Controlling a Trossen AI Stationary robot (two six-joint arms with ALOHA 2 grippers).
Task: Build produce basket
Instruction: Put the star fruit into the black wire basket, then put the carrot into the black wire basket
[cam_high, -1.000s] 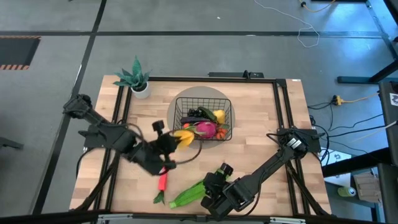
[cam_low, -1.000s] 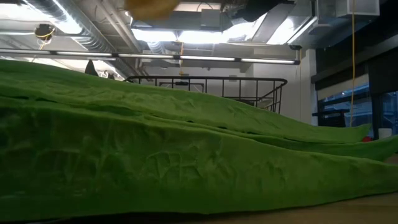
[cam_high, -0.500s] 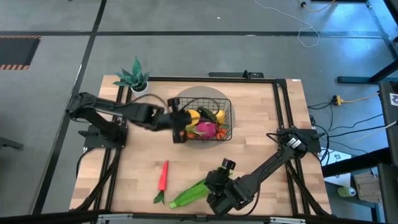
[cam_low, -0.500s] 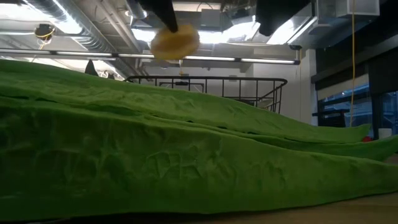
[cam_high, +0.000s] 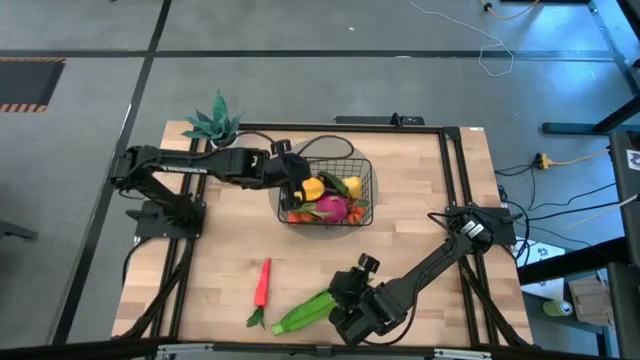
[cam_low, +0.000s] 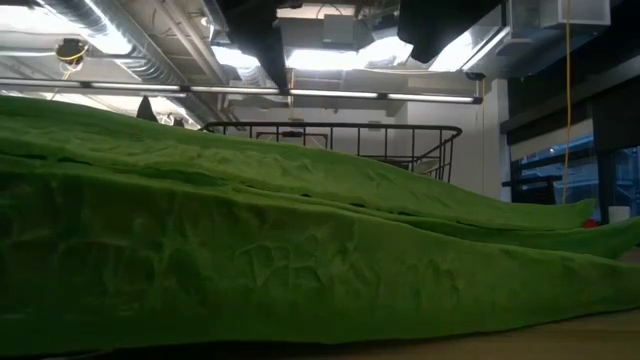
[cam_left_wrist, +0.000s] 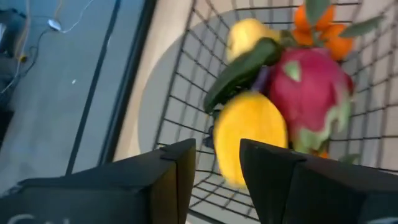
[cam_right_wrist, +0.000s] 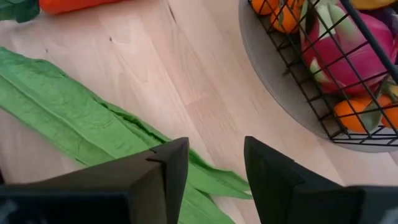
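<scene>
The black wire basket (cam_high: 358, 172) holds a pink dragon fruit (cam_high: 333, 208), a lemon (cam_high: 352, 186), orange tomatoes and a yellow mango (cam_high: 311, 187). My left gripper (cam_high: 296, 180) hangs open over the basket's left rim. In its wrist view the mango (cam_left_wrist: 249, 130) shows beyond the parted fingers (cam_left_wrist: 217, 168), among the other produce. A red carrot (cam_high: 263, 283) and a long green leafy bundle (cam_high: 303, 313) lie flat on the table near the front edge. My right gripper (cam_high: 338, 298) stands open just above the bundle's right end (cam_right_wrist: 205, 174).
The basket stands on a round grey mat (cam_high: 300, 160). A teal potted plant (cam_high: 215, 125) is at the far left corner. In the low view the leafy bundle (cam_low: 250, 250) fills most of the picture, with the basket's rim (cam_low: 330, 128) behind it. Bare wood lies right of the basket.
My left gripper has swung from the table's left middle toward the far side and right, carrying the mango to the basket's left rim. The mango has left the fingers and now lies inside the basket. It no longer hangs in the low view.
</scene>
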